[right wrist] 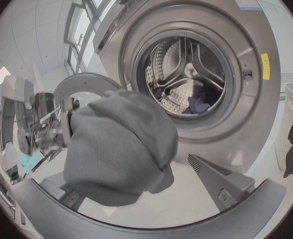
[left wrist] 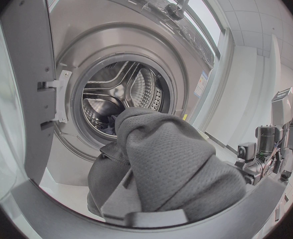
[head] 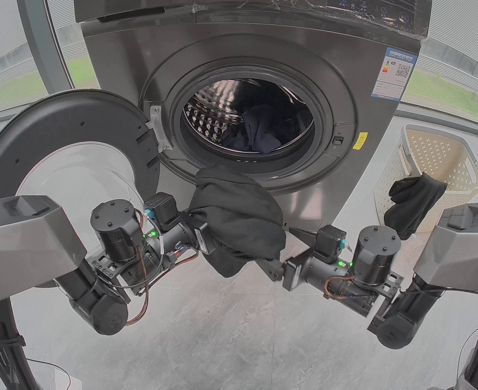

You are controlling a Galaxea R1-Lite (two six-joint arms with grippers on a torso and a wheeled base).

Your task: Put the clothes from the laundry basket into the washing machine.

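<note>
A dark grey mesh garment [head: 239, 218] hangs bunched just below the washing machine's open porthole [head: 250, 117]. My left gripper [head: 204, 236] is shut on it, its fingers buried in the cloth [left wrist: 166, 156]. My right gripper [head: 274, 269] stands open at the garment's lower right edge; one finger [right wrist: 219, 181] is bare and the other lies under the hanging cloth [right wrist: 120, 146]. Dark blue clothes [head: 255, 131] lie inside the drum [right wrist: 196, 103]. The cream laundry basket [head: 445, 158] stands to the right of the machine, with a black garment [head: 412, 201] draped over its near rim.
The machine's round door [head: 65, 147] is swung fully open to the left, close to my left arm. Bare grey tile floor [head: 239, 326] lies in front of the machine. Windows run behind and beside it.
</note>
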